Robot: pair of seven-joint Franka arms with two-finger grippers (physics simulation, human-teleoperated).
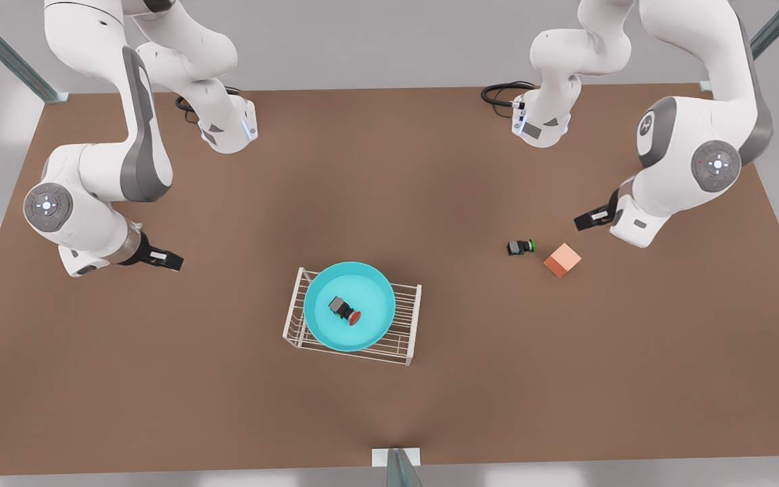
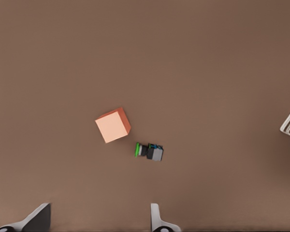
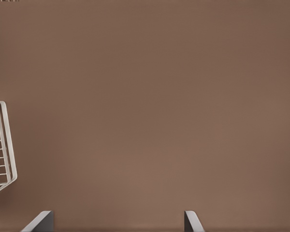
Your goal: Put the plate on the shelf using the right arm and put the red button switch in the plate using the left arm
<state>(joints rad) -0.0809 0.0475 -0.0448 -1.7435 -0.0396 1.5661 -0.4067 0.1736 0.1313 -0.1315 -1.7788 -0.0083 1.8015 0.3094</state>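
With the red button switch [image 1: 345,310] lying in the plate [image 1: 376,287] on the shelf [image 1: 408,318], both end effectors, left [image 1: 582,220] and right [image 1: 172,260], hang apart-fingered and empty above the table.

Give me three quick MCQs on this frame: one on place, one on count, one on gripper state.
1. Where does the round turquoise plate sit?
A. on the white wire shelf
B. on the bare brown table
C. in a gripper

2. How many small black button switches are in the scene?
A. one
B. two
C. three

3. How is the left gripper?
A. shut on the orange-pink cube
B. open, holding nothing
C. shut on a switch

Key: 1 A, the rack's bars frame the plate. 2 B, the red-capped switch lies in the plate and the green-capped switch on the table. 3 B, its fingers stand apart above the cube; the right gripper is open too.
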